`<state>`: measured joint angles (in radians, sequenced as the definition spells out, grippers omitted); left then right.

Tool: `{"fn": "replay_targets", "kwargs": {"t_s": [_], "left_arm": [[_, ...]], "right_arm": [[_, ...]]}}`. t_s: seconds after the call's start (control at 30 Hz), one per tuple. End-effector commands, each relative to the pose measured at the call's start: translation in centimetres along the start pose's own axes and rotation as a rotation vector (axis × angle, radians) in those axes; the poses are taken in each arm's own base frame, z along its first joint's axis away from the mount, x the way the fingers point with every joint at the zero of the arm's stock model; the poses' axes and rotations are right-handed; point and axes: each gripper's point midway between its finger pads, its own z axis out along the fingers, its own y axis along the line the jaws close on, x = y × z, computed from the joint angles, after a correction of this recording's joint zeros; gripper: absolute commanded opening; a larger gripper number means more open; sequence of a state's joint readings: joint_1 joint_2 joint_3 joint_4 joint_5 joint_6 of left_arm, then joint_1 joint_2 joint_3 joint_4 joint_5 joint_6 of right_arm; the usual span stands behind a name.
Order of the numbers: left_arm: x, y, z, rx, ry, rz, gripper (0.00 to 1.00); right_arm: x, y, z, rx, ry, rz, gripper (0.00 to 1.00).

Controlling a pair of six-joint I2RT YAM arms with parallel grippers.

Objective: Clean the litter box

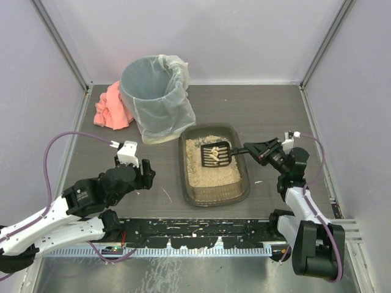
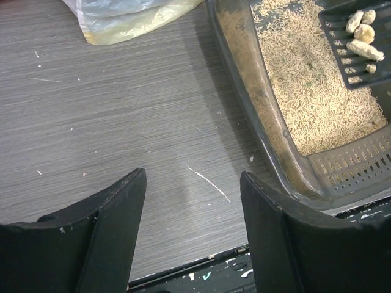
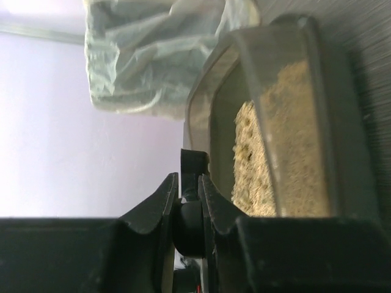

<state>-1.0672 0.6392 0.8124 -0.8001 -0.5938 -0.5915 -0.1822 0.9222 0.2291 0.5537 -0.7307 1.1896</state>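
The litter box (image 1: 215, 196), a dark tray of beige litter, lies in the middle of the table. A black slotted scoop (image 1: 215, 152) carrying a few pale clumps hovers over its far part. My right gripper (image 1: 247, 149) reaches in from the right, shut on the scoop's handle (image 3: 194, 160). My left gripper (image 1: 148, 174) is open with nothing in it, just left of the box's near left corner (image 2: 287, 165). In the left wrist view the scoop (image 2: 357, 43) and its clumps show at top right.
A round grey bin (image 1: 153, 91) with a clear liner stands behind the box at the left. A pink cloth (image 1: 112, 107) lies left of the bin. The bin's liner (image 3: 146, 55) hangs beyond the box's far end. White specks dot the table near the front rail.
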Motion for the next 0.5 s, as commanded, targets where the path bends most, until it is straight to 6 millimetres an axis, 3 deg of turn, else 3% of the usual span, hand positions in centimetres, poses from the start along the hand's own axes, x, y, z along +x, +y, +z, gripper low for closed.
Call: {"fn": "replay_targets", "kwargs": {"t_s": [0.0,0.07,0.17,0.2,0.3,0.33,0.43,0.47], "left_arm": [[-1.0,-0.8,0.3,0.023,-0.045,-0.042,0.65],[-1.2,-1.4,0.2,0.046,-0.039,-0.041,0.65],[-1.0,-1.0,0.3,0.023,-0.028,-0.033,0.64],[-0.9,-0.9,0.5,0.017,-0.032,-0.033,0.65],[-1.1,-1.6,0.5,0.044,-0.032,-0.031,0.64],[-1.1,-1.7,0.4,0.048,-0.025,-0.029,0.64],[-0.8,-1.1,0.5,0.023,-0.024,-0.03,0.64],[-0.8,-1.2,0.6,0.024,-0.035,-0.038,0.64]], "right_arm": [[-1.2,2.0,0.0,-0.054,-0.033,-0.031,0.01],[-2.3,1.1,-0.7,-0.038,-0.121,0.005,0.01],[1.2,4.5,0.8,-0.161,0.088,-0.126,0.01],[1.1,4.6,0.7,-0.173,0.078,-0.099,0.01],[-2.3,0.9,-0.7,-0.065,-0.122,0.056,0.01],[-2.3,1.0,-0.7,-0.066,-0.121,0.038,0.01],[1.0,4.3,1.0,-0.164,0.064,-0.086,0.01],[1.1,4.5,1.0,-0.173,0.06,-0.079,0.01]]}}
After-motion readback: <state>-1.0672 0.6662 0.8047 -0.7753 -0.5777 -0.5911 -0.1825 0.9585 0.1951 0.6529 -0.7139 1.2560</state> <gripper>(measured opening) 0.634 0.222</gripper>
